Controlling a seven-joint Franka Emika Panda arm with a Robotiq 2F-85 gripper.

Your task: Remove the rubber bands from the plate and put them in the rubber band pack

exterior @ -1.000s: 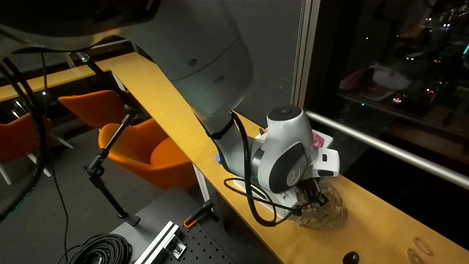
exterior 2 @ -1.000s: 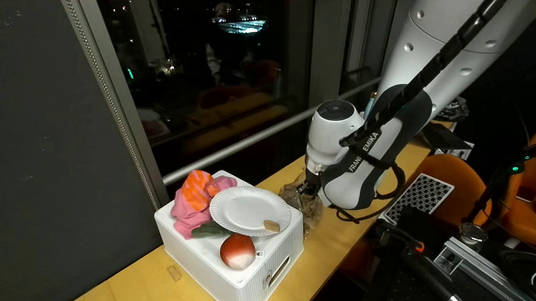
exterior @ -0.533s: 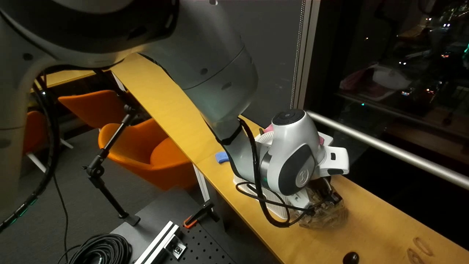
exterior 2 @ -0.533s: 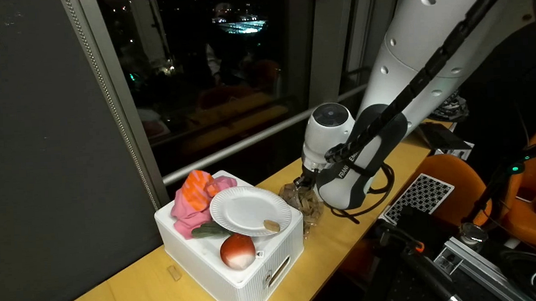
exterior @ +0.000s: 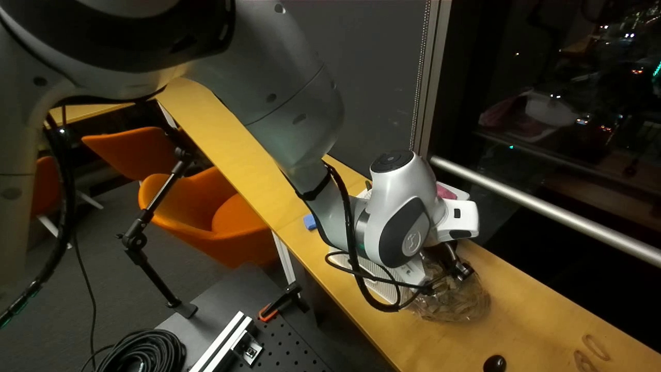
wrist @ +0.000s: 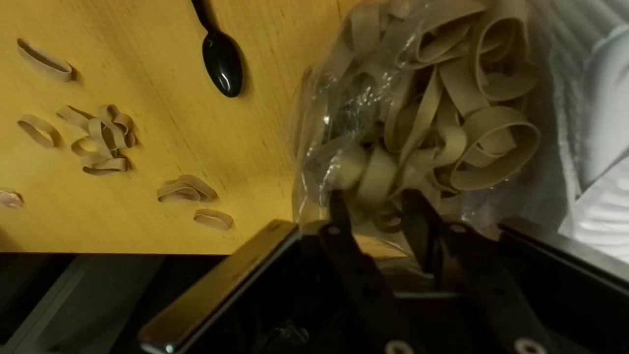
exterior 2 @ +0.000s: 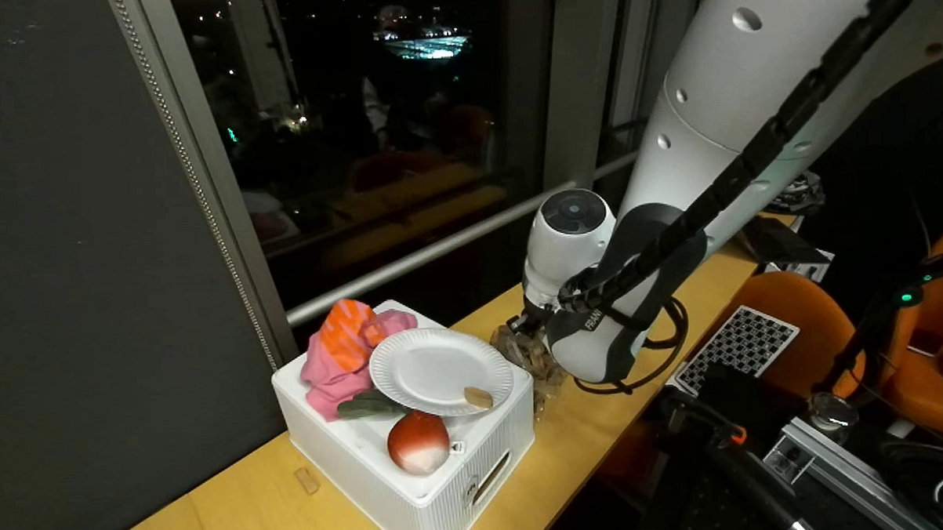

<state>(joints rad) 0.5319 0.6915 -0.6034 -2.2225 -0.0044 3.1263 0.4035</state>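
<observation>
Box (exterior 2: 441,517) stands just beside the band pack (wrist: 427,118) — black spoon (wrist: 222,64) nearby.

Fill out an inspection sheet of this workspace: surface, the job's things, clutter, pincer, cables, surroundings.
Surface: wooden counter, with a white box on it.
Job's things: rubber bands, count unclear, on the plate near its rim; plate atop the box; rubber band pack, a stuffed clear bag, beside the box.
Clutter: pink-and-orange cloth, dark green item and red-and-white ball on the box; black spoon, loose loops and small blue item on the counter.
Pincer: jaws apart at the pack; contact unclear.
Cables: black cable looping beside the arm; coiled cable lower down.
Surroundings: orange chairs, dark window.
</observation>
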